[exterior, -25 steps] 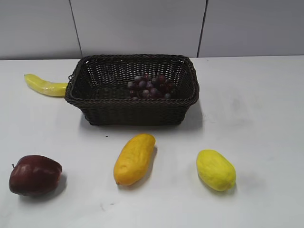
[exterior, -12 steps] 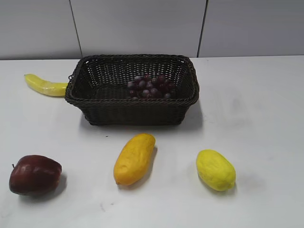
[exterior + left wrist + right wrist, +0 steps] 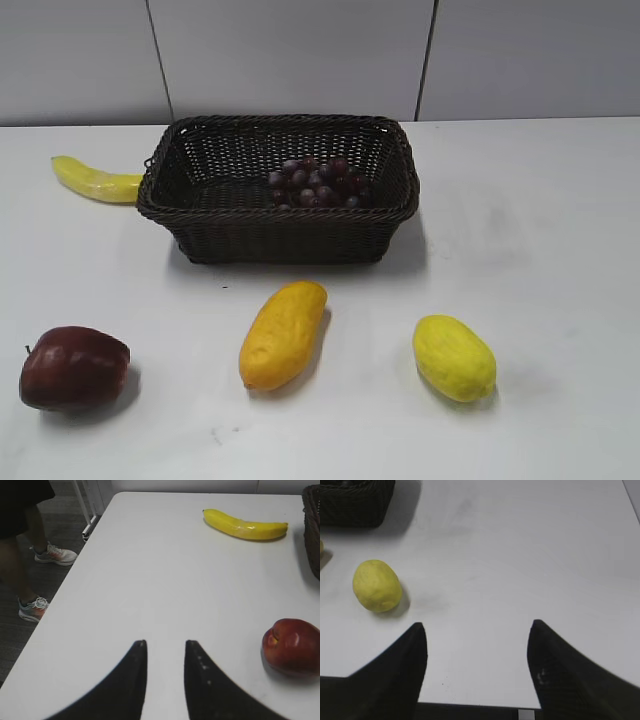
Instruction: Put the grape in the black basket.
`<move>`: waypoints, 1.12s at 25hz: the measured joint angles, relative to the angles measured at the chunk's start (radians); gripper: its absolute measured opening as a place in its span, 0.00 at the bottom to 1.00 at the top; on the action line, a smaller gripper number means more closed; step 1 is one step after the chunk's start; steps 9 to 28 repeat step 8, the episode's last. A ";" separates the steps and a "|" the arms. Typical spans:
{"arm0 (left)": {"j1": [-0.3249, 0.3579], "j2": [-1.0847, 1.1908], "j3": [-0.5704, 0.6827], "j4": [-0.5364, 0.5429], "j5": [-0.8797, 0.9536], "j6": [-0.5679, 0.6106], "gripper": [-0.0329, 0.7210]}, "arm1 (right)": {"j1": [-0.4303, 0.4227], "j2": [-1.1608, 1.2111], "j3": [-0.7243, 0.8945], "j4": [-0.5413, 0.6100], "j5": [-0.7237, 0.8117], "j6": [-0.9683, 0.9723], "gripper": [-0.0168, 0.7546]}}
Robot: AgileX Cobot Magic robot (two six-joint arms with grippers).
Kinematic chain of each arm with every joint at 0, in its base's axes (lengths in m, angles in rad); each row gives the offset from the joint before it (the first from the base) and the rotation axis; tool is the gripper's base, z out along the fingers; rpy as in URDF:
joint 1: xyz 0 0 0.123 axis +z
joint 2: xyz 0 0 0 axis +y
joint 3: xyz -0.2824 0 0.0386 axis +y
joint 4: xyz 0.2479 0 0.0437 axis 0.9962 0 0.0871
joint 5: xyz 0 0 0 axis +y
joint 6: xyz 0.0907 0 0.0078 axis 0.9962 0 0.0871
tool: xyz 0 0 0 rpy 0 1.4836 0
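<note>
The grape [image 3: 318, 182], a bunch of dark purple-red grapes, lies inside the black basket [image 3: 278, 218], toward its right side. The woven basket stands at the back middle of the white table; its corner shows in the right wrist view [image 3: 355, 502] and its edge in the left wrist view [image 3: 312, 530]. Neither gripper shows in the exterior view. My left gripper [image 3: 164, 642] is open with a narrow gap and empty, above bare table near the left edge. My right gripper [image 3: 477, 625] is wide open and empty above the table's front edge.
A banana [image 3: 95, 180] lies left of the basket and shows in the left wrist view [image 3: 245, 525]. A dark red apple [image 3: 72, 367] sits front left, also in the left wrist view [image 3: 292, 645]. An orange mango [image 3: 283, 333] and a yellow lemon-like fruit [image 3: 454, 357] lie in front. A person's legs [image 3: 25, 555] stand beside the table.
</note>
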 joint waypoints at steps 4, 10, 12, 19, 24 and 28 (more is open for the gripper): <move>0.000 0.000 0.000 0.000 0.000 0.000 0.35 | 0.000 -0.037 0.000 0.000 0.001 0.000 0.61; 0.000 0.000 0.000 0.000 0.000 0.000 0.35 | 0.000 -0.072 0.000 0.000 0.001 0.000 0.61; 0.000 0.000 0.000 0.000 0.000 0.000 0.35 | 0.000 -0.072 0.000 0.000 0.001 0.000 0.61; 0.000 0.000 0.000 0.000 0.000 0.000 0.35 | 0.000 -0.072 0.000 0.000 0.001 0.000 0.61; 0.000 0.000 0.000 0.000 0.000 0.000 0.35 | 0.000 -0.072 0.000 0.000 0.001 0.000 0.61; 0.000 0.000 0.000 0.000 0.000 0.000 0.35 | 0.000 -0.072 0.000 0.000 0.001 0.000 0.61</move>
